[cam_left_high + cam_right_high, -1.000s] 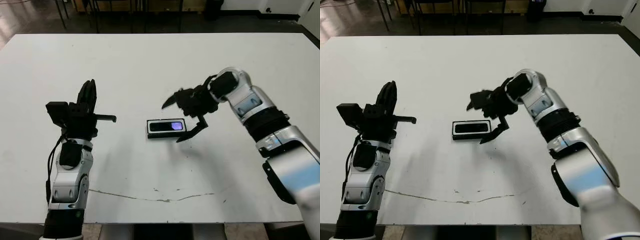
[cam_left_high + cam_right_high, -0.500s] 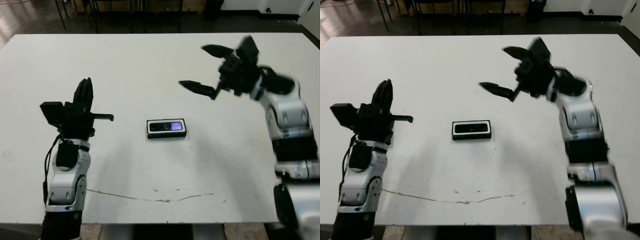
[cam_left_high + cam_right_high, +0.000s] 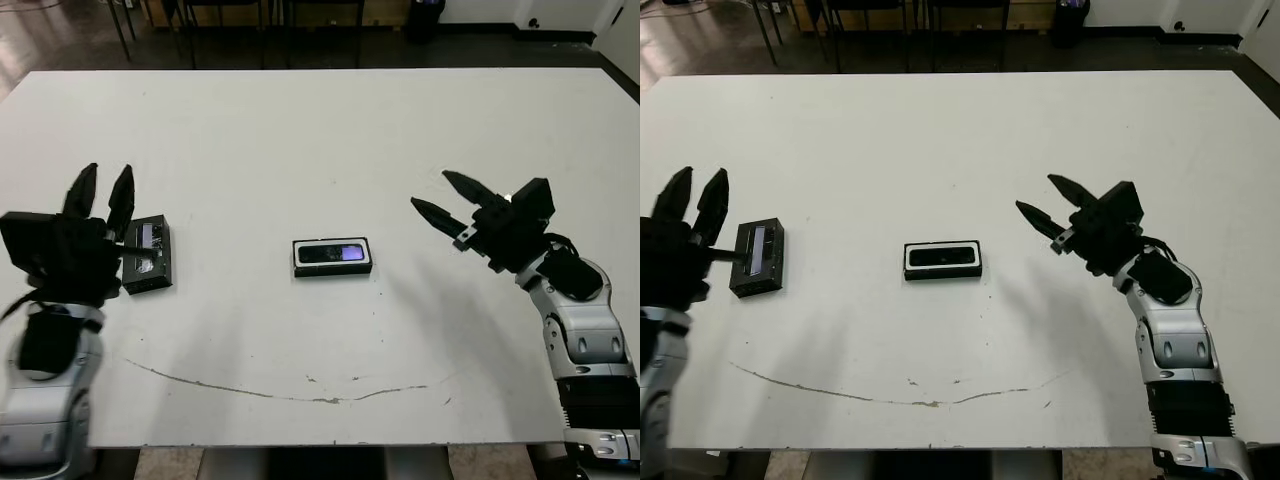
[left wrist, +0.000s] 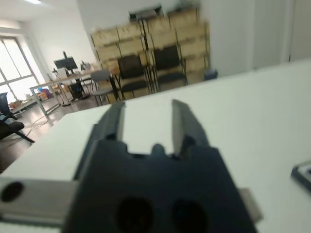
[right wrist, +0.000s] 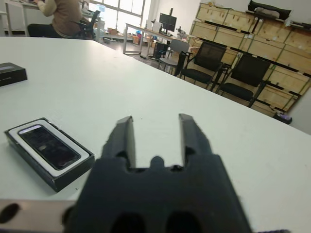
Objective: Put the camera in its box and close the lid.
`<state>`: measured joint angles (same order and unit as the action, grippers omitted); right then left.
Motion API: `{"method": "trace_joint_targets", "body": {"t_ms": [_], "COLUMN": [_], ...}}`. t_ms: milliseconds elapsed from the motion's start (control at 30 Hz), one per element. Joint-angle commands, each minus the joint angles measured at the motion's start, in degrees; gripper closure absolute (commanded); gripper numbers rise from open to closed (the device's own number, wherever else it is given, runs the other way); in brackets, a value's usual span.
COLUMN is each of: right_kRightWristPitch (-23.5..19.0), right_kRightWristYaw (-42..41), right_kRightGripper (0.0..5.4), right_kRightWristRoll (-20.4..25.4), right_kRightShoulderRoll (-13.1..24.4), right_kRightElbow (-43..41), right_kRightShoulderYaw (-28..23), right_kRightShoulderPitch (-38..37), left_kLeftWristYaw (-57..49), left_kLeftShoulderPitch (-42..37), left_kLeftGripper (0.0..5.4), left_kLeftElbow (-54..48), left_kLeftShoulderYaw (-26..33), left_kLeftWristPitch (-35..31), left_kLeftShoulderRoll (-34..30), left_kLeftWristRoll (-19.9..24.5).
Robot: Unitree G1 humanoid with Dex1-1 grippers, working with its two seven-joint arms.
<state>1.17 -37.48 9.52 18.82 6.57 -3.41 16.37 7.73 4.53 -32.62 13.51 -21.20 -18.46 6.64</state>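
Observation:
The box (image 3: 333, 272), black-rimmed with white lining, lies at the table's middle. The camera (image 3: 333, 253), a slim black bar with a purplish mark, rests inside it, as the right wrist view also shows: camera (image 5: 48, 145) in box (image 5: 58, 177). The lid (image 3: 148, 255), a dark glossy rectangle, lies flat far to the left, apart from the box. My left gripper (image 3: 103, 182) is open just left of the lid, fingers pointing away from me. My right gripper (image 3: 432, 191) is open, well right of the box, empty and pointing to the back left, past it.
A thin dark scratch (image 3: 300, 393) runs along the table near its front edge. Chairs and stacked crates stand beyond the far edge. A person (image 5: 63, 14) sits at a desk in the background of the right wrist view.
My right gripper has drawn back from the box to the right, empty. My left arm has swung left, uncovering the lid on the table beside it. The box has not moved.

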Motion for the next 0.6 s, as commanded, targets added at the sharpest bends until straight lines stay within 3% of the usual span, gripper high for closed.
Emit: {"method": "trace_joint_targets", "body": {"t_ms": [33,100,200,400,600], "right_kRightWristPitch": [0.5,1.92,3.23,3.05,3.75], "right_kRightWristYaw": [0.73,0.88,1.27,1.54,0.54], "right_kRightGripper": [5.08,5.4,5.4,5.4,5.4], "right_kRightWristRoll": [0.15,-0.16,-0.65,-0.41,0.64], "right_kRightShoulderRoll": [-0.37,-0.72,-0.65,-0.6,-0.72], "right_kRightElbow": [1.34,1.85,2.21,2.23,3.4], "right_kRightShoulderYaw": [0.63,1.08,1.71,2.22,2.25], "right_kRightShoulderPitch": [-1.28,-1.39,-1.38,-1.47,-1.74], "left_kLeftWristYaw": [0.13,0.04,-0.39,-1.66,-4.97], "left_kLeftShoulderPitch": [-0.35,-0.95,-1.88,-2.91,-2.5], "left_kLeftGripper": [2.67,2.18,1.46,0.04,0.01], "left_kLeftElbow": [0.04,0.64,2.26,7.52,7.62], "left_kLeftShoulderYaw": [-0.34,-0.95,-1.29,-2.72,-3.84], "left_kLeftWristPitch": [-4.76,-7.2,-11.05,-11.74,-14.78], "left_kLeftShoulderRoll": [-0.36,0.14,2.89,7.39,10.6], "left_kLeftWristRoll": [0.21,0.55,3.24,4.84,4.49]}}
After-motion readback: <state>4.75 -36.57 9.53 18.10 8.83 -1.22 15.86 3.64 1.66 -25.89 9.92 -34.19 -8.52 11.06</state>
